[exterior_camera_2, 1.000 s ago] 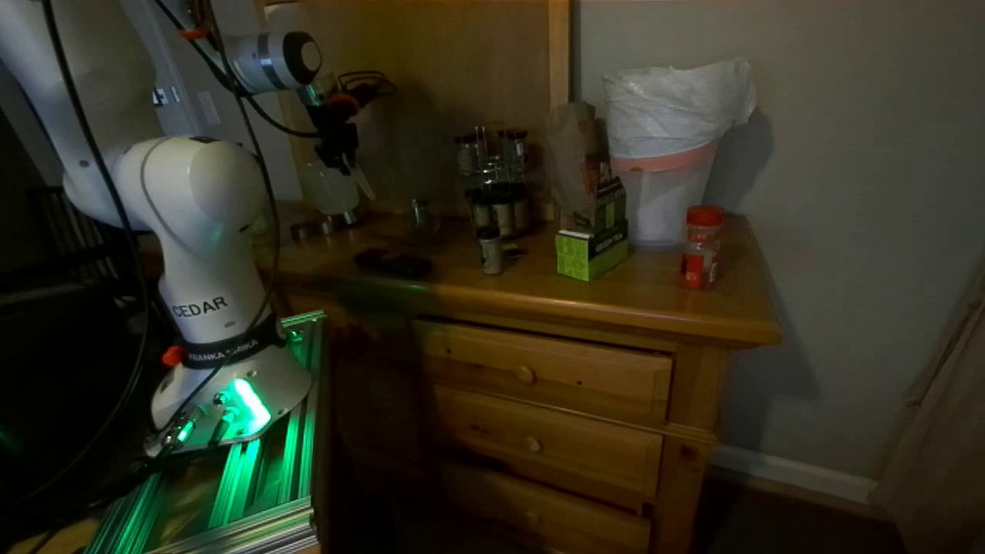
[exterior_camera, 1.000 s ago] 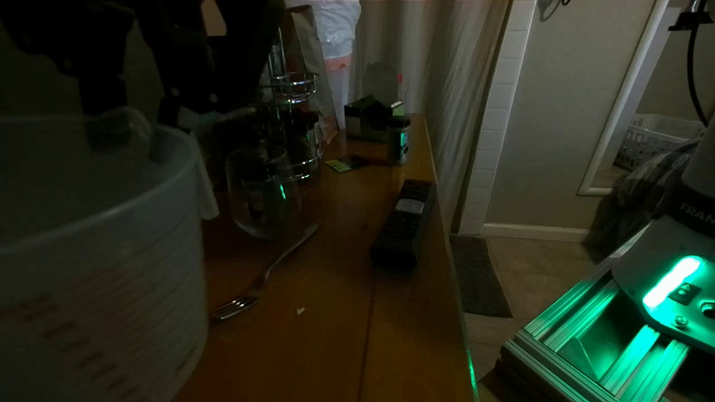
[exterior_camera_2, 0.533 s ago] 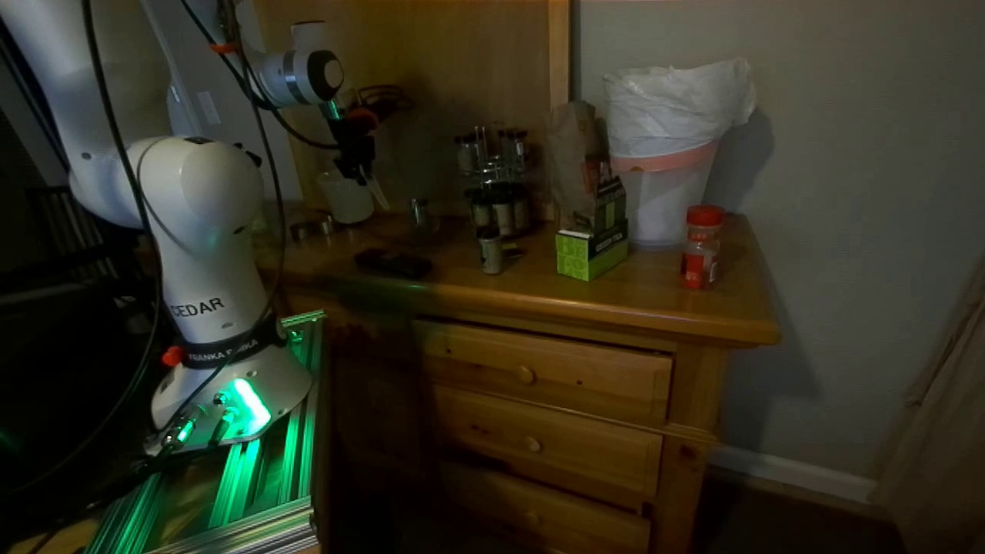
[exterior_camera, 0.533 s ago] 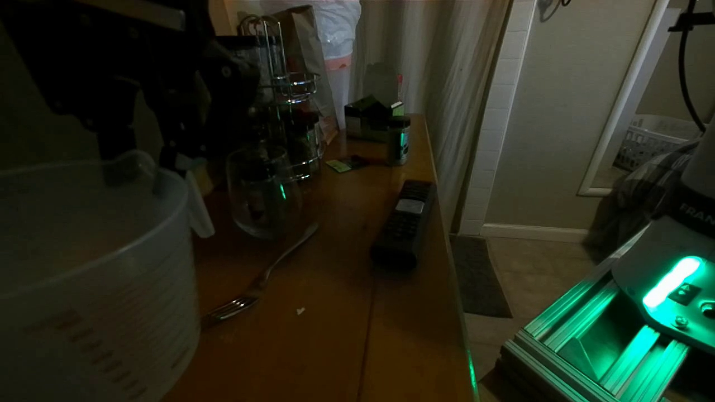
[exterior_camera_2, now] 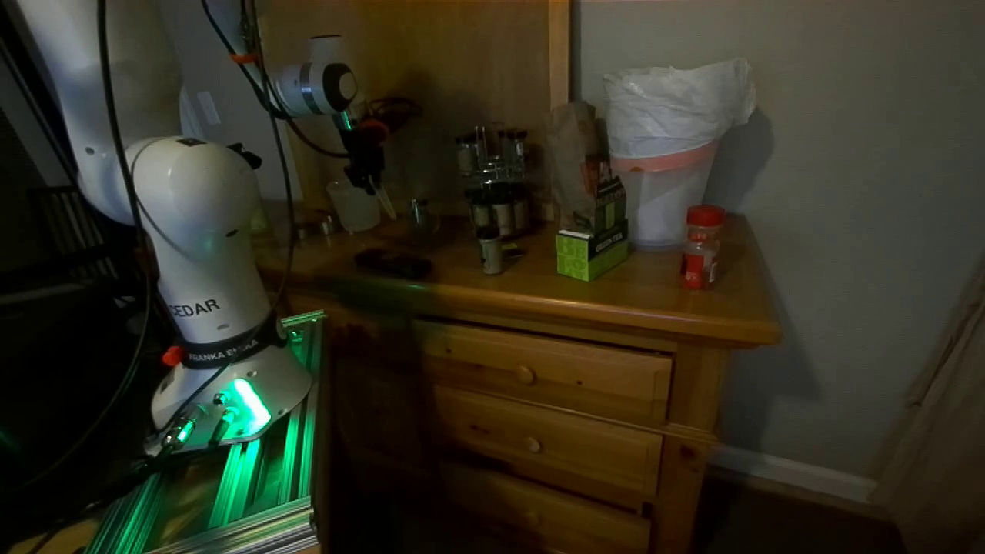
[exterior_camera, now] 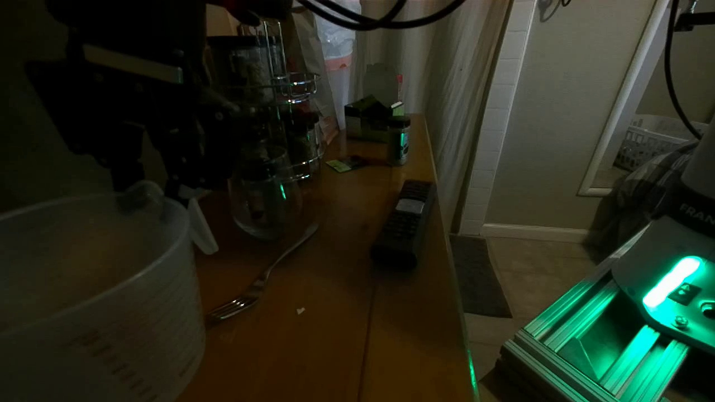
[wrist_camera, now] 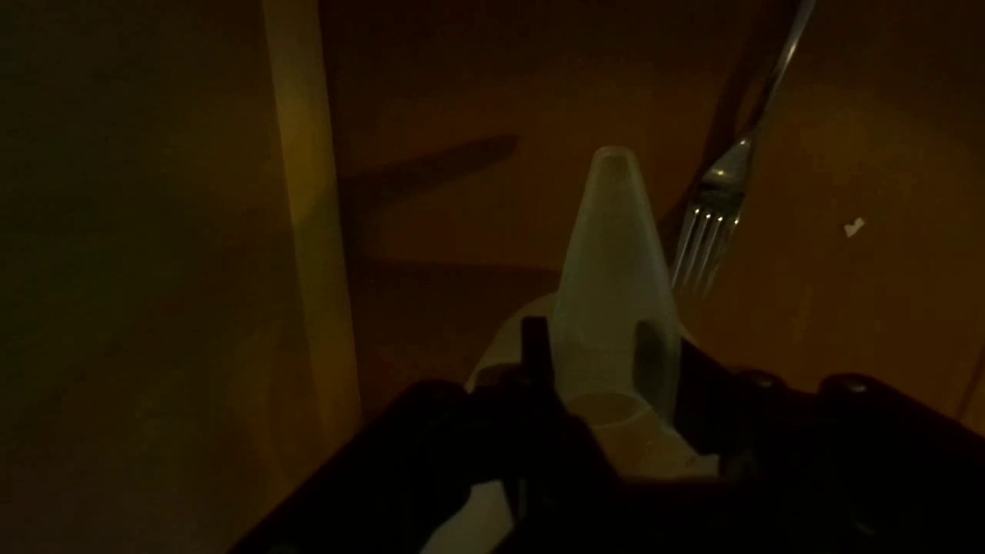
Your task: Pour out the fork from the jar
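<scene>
Dim room, grey wall (exterior_camera_2: pixel 862 138) behind, wooden counter (exterior_camera: pixel 335 346) carrying everything. Pincer (wrist_camera: pixel 612 369) is pinching the jar (exterior_camera: pixel 134 335) by its tapered handle (wrist_camera: pixel 616 261), clamped from both sides; probably chosen since the handle is slim enough to squeeze and leaves the wide mouth free for tipping. Jar about upright, maybe a slight lean; can't tell if the base touches the counter. Fork (wrist_camera: pixel 740 150) lies on the counter outside the jar, tines close to the jar's side, far end near the clear glass (exterior_camera: pixel 262 206). That placing fits a fork tipped out over the rim, so pour looks done; jar bottom is hidden, no second fork shows. Upright jar then makes sense for a set-down and release as next move. Watch the tines: near enough that the base could land on them, so better to lower it away from that side. Glass and spice rack (exterior_camera_2: pixel 492 169) stand further along, likely just kept there; same guess for the black remote-like thing (exterior_camera: pixel 402 226) near the counter's edge, none seems touched, so nothing looks to need shifting
</scene>
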